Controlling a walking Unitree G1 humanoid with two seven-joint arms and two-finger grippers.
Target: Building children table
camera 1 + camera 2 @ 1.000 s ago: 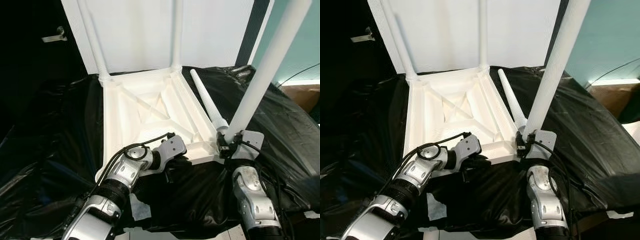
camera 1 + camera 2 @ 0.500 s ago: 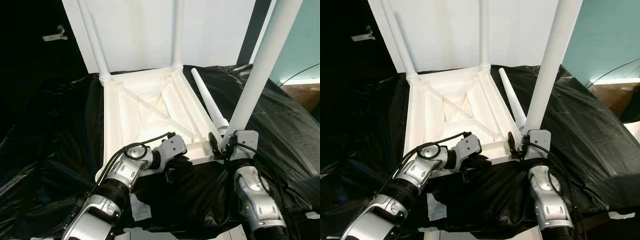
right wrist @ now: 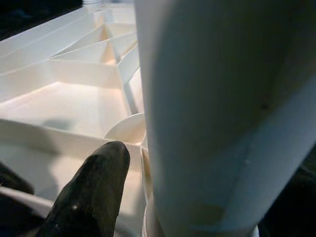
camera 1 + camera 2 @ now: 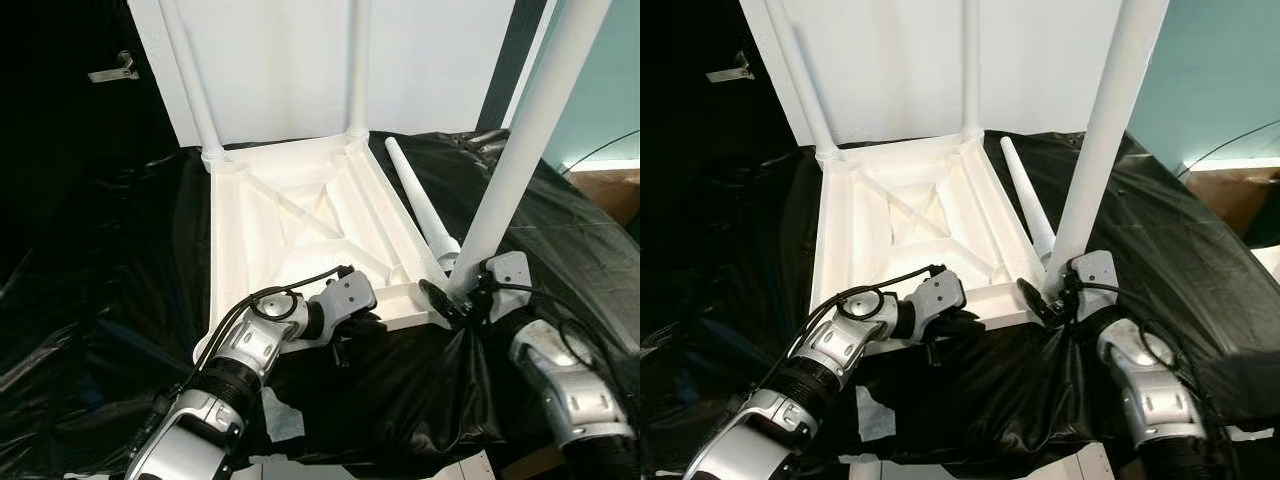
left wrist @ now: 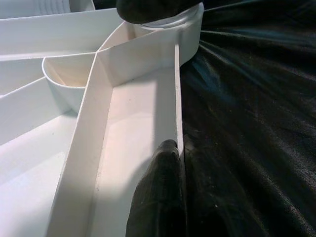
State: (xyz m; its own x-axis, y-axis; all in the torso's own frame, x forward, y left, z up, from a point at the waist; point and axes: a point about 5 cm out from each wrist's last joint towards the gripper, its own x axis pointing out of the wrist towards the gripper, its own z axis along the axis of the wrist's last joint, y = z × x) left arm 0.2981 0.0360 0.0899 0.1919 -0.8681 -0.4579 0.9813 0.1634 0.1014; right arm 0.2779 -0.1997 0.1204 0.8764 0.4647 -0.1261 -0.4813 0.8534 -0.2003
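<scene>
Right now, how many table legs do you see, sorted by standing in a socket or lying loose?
Standing legs: 3 (far left, far right, near right at the right claw)
Loose legs: 1
Total: 4

A black plastic sheet is covering the supporting surface, wrinkling all around. Lying directly on it is an upside-down white tabletop, stretching away ahead of the left gripper. A loose white table leg is lying on the sheet just beyond the right gripper, alongside the tabletop's edge.
</scene>
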